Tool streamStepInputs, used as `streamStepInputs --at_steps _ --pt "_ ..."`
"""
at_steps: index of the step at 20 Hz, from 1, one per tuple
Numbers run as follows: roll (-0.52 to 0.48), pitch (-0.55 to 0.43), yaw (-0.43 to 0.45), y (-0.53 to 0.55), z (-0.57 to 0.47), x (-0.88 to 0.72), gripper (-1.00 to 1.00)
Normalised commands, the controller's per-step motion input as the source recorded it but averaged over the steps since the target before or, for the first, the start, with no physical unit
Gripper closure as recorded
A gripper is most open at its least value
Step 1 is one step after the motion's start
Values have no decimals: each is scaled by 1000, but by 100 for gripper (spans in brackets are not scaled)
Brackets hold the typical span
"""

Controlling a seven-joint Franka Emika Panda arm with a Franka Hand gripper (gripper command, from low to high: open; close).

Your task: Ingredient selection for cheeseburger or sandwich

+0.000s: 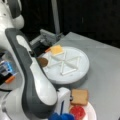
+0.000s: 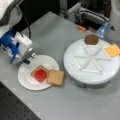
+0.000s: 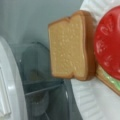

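Observation:
On the white plate (image 2: 26,81) lies a small stack (image 2: 40,74): a tan bread slice, a green layer (image 3: 112,80) and a red round tomato (image 3: 108,42) on top. A second bread slice (image 2: 56,77) lies flat beside the stack, half over the plate's rim, and shows in a front view (image 1: 79,97) and the wrist view (image 3: 68,45). My gripper (image 2: 29,58) hangs over the plate's far left edge, apart from the food, open and holding nothing. The brown patty (image 2: 91,39) and the orange cheese square (image 2: 112,50) rest in the round tray.
The round white sectioned tray (image 2: 91,71) stands to the right of the plate in a front view; its rim (image 3: 10,82) fills the wrist view's left. Grey hardware (image 2: 82,12) and a small orange piece (image 2: 81,28) sit at the table's back edge.

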Motion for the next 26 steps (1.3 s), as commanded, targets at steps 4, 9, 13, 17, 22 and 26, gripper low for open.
streamStepInputs --at_steps 4,9,13,17,22,26 --pt "-300 260 107 178 421 121 -100" --pt "-450 168 50 264 361 -50 -100" --pt "-464 103 -10 271 226 -156 -100" --pt "-566 41 -117 319 167 -300 -100" --pt "-692 -58 -230 476 210 -531 -100" --pt "-744 -113 -298 657 224 -719 -100"
